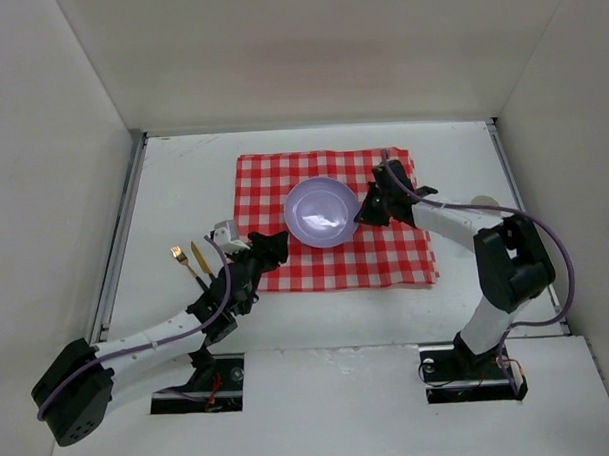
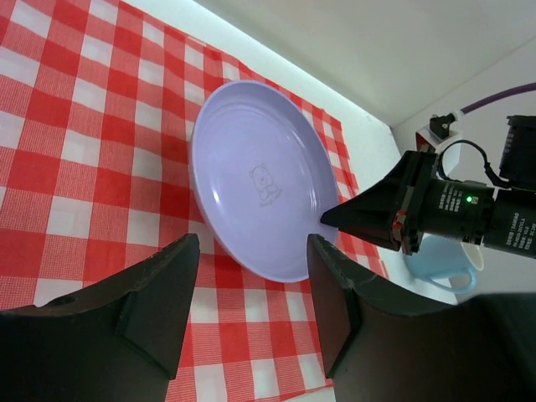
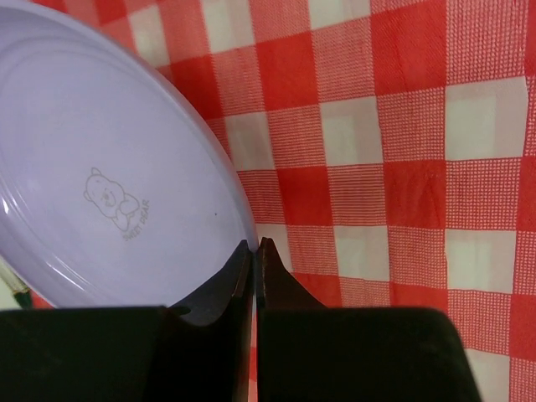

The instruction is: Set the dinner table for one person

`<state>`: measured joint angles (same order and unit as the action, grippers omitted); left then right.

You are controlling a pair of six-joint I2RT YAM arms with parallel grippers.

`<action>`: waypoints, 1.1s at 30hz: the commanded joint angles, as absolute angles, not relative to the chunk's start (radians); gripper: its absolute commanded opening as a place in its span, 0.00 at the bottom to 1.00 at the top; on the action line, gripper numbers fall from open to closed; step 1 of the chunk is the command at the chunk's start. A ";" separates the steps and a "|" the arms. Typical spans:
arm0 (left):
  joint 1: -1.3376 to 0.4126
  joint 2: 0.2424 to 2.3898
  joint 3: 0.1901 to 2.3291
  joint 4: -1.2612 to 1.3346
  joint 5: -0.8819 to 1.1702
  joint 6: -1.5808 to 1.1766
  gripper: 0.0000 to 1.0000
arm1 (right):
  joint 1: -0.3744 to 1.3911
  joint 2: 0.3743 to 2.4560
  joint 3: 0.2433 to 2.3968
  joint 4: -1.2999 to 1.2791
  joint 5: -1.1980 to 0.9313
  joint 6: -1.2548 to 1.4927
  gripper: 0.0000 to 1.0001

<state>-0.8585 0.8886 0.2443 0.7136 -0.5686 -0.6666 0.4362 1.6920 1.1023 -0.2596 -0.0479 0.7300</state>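
Overhead view: a white table [image 1: 183, 182] with metal rails along its side edges carries a red-and-white checked cloth [image 1: 385, 250] at its centre. A lavender plate [image 1: 322, 211] is held tilted above the cloth, toward its far half. Left of the cloth, on the bare table, a gold fork [image 1: 186, 264] and a gold knife [image 1: 199, 258] lie side by side, close together; a small grey object beside them cannot be identified.

The right pincer [image 1: 361, 215] meets the right rim of the plate. Right wrist view: its two fingers [image 3: 276, 289] are pressed together with only a thin slit between them, tips at the plate's edge [image 3: 126, 167]; the rim is pinched between them. A faint bear figure [image 3: 113, 197] is printed in the plate's centre.

The left pincer [image 1: 270, 249] sits over the near-left border of the cloth, jaws spread apart and holding nothing. Left wrist view: its fingers [image 2: 159, 293] frame the near rim of the plate [image 2: 251, 193] without touching it; a pale blue cup [image 2: 444, 260] stands beyond the cloth, behind the right arm.
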 commanded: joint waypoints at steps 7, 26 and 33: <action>-0.864 0.929 0.245 0.781 -0.580 -0.666 0.52 | 0.458 1.733 1.123 -0.288 -0.023 0.693 0.07; -0.897 0.998 0.265 0.804 -0.540 -0.661 0.53 | 0.260 1.142 1.092 -0.452 0.448 0.600 0.42; -0.935 1.169 0.311 0.851 -0.466 -0.635 0.53 | 0.010 1.051 0.985 -0.446 0.614 0.632 0.31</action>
